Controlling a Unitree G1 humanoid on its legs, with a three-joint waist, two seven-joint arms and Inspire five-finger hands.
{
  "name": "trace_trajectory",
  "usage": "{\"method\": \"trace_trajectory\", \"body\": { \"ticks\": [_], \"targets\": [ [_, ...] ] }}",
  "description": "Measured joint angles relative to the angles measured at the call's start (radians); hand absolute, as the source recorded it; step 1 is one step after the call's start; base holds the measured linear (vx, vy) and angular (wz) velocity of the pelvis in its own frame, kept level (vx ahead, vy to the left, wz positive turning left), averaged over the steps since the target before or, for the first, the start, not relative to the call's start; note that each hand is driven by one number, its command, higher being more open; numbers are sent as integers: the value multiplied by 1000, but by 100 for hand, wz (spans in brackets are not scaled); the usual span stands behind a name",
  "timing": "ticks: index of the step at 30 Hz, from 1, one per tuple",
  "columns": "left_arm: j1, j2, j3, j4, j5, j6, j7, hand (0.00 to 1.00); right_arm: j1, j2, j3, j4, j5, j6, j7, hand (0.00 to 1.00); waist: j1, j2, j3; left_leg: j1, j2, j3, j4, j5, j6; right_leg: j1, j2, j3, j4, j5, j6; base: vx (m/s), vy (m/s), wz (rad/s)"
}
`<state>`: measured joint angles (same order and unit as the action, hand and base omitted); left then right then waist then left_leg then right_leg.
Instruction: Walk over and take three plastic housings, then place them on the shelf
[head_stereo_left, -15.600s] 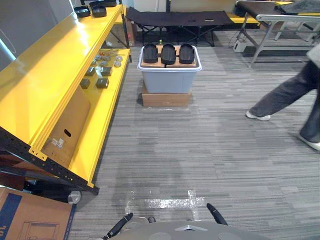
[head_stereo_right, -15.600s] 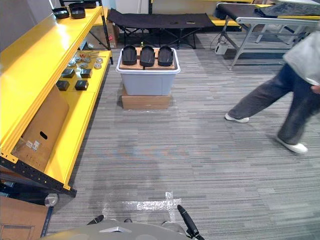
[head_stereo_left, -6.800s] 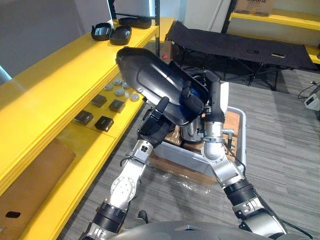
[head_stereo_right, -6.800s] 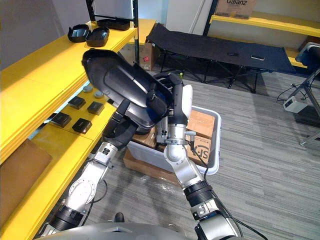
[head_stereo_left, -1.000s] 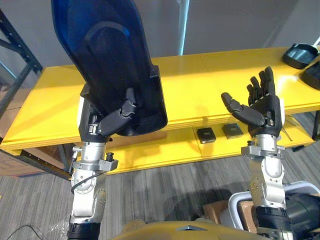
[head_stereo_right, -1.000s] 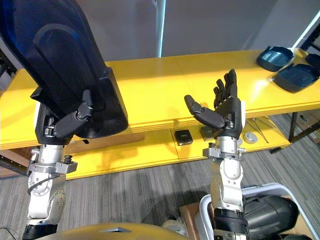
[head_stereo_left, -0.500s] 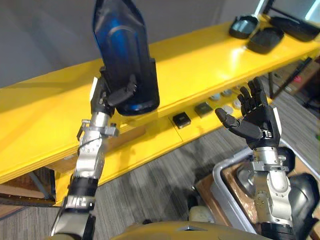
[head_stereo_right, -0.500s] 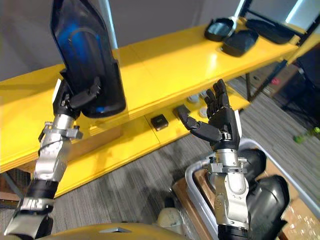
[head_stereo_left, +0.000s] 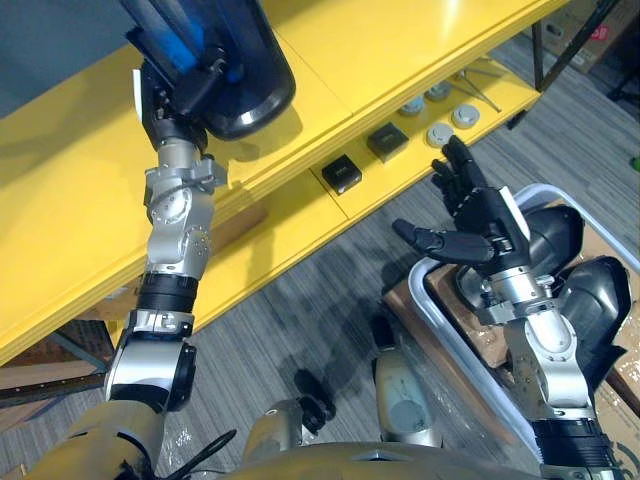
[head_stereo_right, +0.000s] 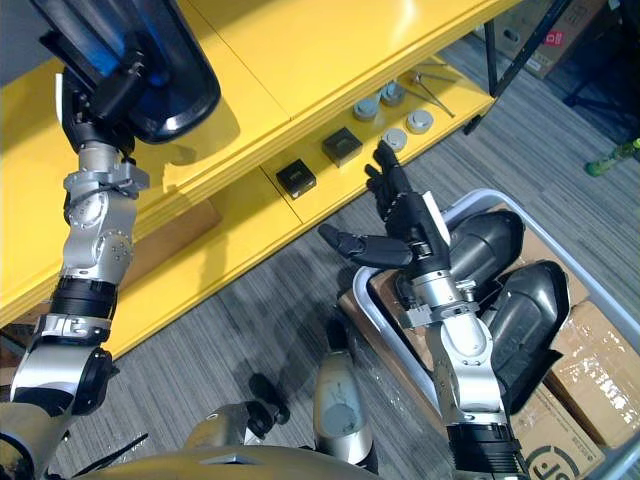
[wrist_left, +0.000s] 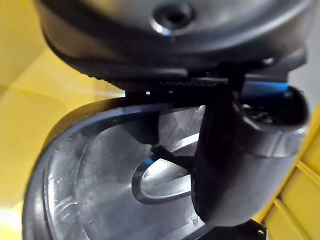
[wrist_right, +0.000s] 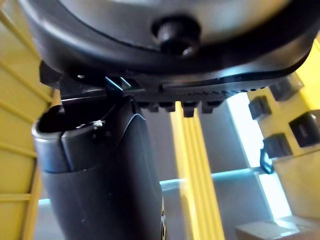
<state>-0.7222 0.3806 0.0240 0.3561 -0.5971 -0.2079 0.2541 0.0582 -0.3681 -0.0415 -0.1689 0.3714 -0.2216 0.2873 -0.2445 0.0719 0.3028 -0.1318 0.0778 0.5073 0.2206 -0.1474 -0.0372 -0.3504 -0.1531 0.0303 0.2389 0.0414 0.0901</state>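
Observation:
My left hand (head_stereo_left: 172, 92) is shut on a large black plastic housing (head_stereo_left: 222, 62), fingers curled over its rim, holding it just above the yellow top shelf (head_stereo_left: 350, 40). In the left wrist view the housing's glossy hollow inside (wrist_left: 95, 180) lies past my thumb (wrist_left: 235, 165). My right hand (head_stereo_left: 478, 228) is open, fingers spread and thumb out, and empty. It hovers over the near rim of a grey bin (head_stereo_right: 372, 300). Two more black housings (head_stereo_right: 482, 250) (head_stereo_right: 525, 312) lie in that bin.
The lower yellow shelf (head_stereo_left: 270, 255) carries small black boxes (head_stereo_left: 342, 175) (head_stereo_left: 387, 142) and round grey discs (head_stereo_left: 440, 134). Cardboard boxes (head_stereo_right: 590, 372) sit under and inside the bin. Grey striped carpet (head_stereo_left: 330, 300) runs between shelf and bin.
The camera has swung downward. My left hand has carried the housing from in front of the shelf out over the top shelf and tipped it away. The right hand stays open.

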Motion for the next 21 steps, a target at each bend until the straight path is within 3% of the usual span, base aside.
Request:
{"method": "trace_trajectory", "body": {
  "ticks": [7,11,14,15,21],
  "targets": [
    [-68,41,1,117,-33,103,98,0,40,16,76,-91,10,2,3,100,-7,-19,36,-29,5,15,8,0,0,-34,3,7,2,2,1,17,-2,-2],
    [-132,101,1,111,-33,125,122,0,58,23,112,-120,29,2,-17,100,-2,-47,70,-40,14,16,27,-4,2,-34,4,5,0,5,1,11,-1,2],
    [-148,121,1,112,-31,147,135,0,69,31,118,-121,29,2,-33,100,4,-46,77,-64,25,14,54,-11,4,-34,8,1,-21,17,2,9,3,4],
    [-150,121,1,114,-31,156,136,100,74,32,119,-121,30,2,-36,100,4,-46,77,-68,26,14,58,-12,5,-34,8,0,-24,17,3,0,0,0],
    [-224,145,0,153,-20,217,160,100,85,34,134,-121,38,2,-70,100,21,-47,107,-72,29,11,73,-15,8,-31,8,-1,-25,23,4,-11,-5,0]
  ]
}}
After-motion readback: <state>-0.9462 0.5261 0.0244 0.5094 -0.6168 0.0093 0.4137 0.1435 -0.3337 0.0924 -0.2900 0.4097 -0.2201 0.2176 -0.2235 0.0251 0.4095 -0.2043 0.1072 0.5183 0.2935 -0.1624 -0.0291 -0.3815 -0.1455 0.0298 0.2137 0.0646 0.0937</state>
